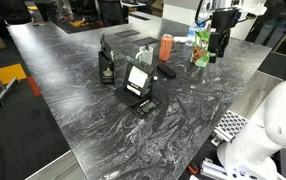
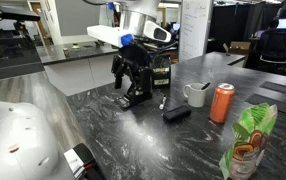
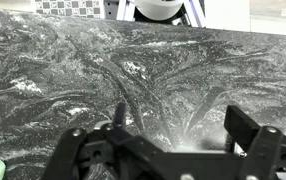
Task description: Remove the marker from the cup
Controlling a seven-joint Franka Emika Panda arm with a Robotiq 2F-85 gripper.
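A pale cup (image 2: 196, 95) stands on the dark marbled table; it also shows in an exterior view (image 1: 146, 53). A short black marker-like thing (image 2: 176, 112) lies on the table in front of the cup, apart from it, and shows in an exterior view (image 1: 166, 71). A dark stick-like thing pokes up out of the cup. My gripper (image 1: 218, 55) hangs over the far right of the table, beside a green bag (image 1: 200, 50) and well away from the cup. In the wrist view the jaws (image 3: 181, 118) are spread over bare table and hold nothing.
An orange can (image 2: 223, 102) stands between the cup and the green bag (image 2: 248, 145). Two black devices (image 1: 138, 78) (image 1: 107, 62) stand on the cup's other side. A white rounded body (image 1: 268, 125) sits at the table's near corner.
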